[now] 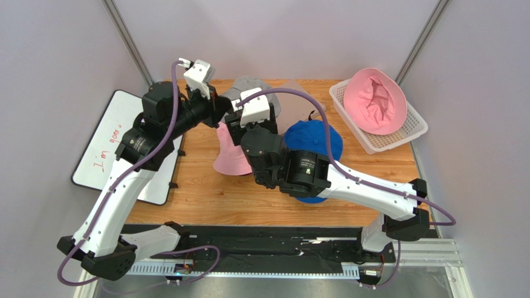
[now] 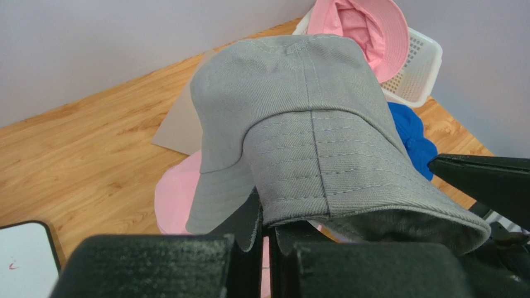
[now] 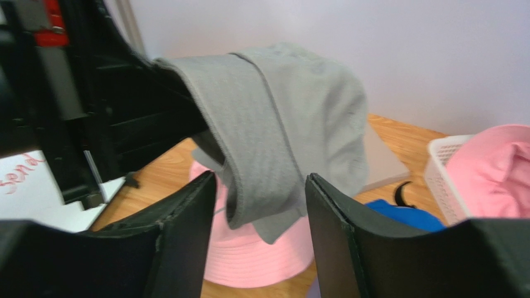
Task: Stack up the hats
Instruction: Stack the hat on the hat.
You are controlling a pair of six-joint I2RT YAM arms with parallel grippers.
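My left pincer (image 2: 266,239) is clenched on the grey hat (image 2: 298,118) at its brim, with the crown rising just beyond it. My right pincer (image 3: 260,192) stands spread. The hat's hanging brim is between its fingers, and a pink hat (image 3: 261,264) lies on the table (image 2: 81,161) beneath.

We see bright, even, diffuse light casting only soft shadows on the counter (image 1: 205,198), the top view sharp, and the left tool (image 2: 267,248) and right tool (image 3: 260,192) blurred close up.
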